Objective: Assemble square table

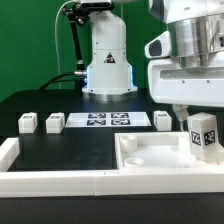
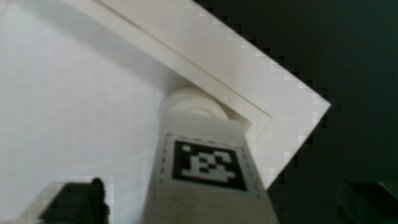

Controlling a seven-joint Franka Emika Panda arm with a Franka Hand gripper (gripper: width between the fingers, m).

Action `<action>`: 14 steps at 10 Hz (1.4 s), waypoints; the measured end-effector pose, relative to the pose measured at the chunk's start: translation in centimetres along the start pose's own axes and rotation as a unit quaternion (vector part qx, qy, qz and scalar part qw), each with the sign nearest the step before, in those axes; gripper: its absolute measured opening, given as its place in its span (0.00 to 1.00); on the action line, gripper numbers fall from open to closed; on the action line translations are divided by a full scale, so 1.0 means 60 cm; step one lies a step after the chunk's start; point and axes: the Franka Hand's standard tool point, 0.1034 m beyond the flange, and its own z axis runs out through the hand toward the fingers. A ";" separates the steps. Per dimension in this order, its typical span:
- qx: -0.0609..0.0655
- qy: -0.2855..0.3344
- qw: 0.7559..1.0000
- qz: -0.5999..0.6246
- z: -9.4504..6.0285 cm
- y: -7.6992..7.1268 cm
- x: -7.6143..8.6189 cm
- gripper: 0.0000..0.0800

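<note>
My gripper (image 1: 199, 116) is open around a white tagged leg (image 1: 204, 138) that stands upright at the right corner of the square tabletop (image 1: 150, 157), a white slab with a raised rim. In the wrist view the leg (image 2: 210, 150) runs between my dark fingertips (image 2: 75, 203), and its far end sits at the tabletop's inner corner (image 2: 107, 110). The leg rests on the slab. Three more legs lie on the black table: two at the exterior view's left (image 1: 27, 123) (image 1: 54, 123) and one behind the slab (image 1: 162, 120).
The marker board (image 1: 104, 121) lies flat between the loose legs. Long white border bars run along the front (image 1: 70, 182) and the exterior view's left (image 1: 8, 150). The robot's base (image 1: 107, 62) stands at the back.
</note>
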 end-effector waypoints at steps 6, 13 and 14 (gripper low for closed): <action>0.006 0.016 0.973 -0.231 0.001 0.004 -0.004 0.81; -0.002 0.019 0.895 -0.446 0.001 0.006 0.000 0.81; -0.003 0.018 0.890 -0.456 0.001 0.007 0.000 0.80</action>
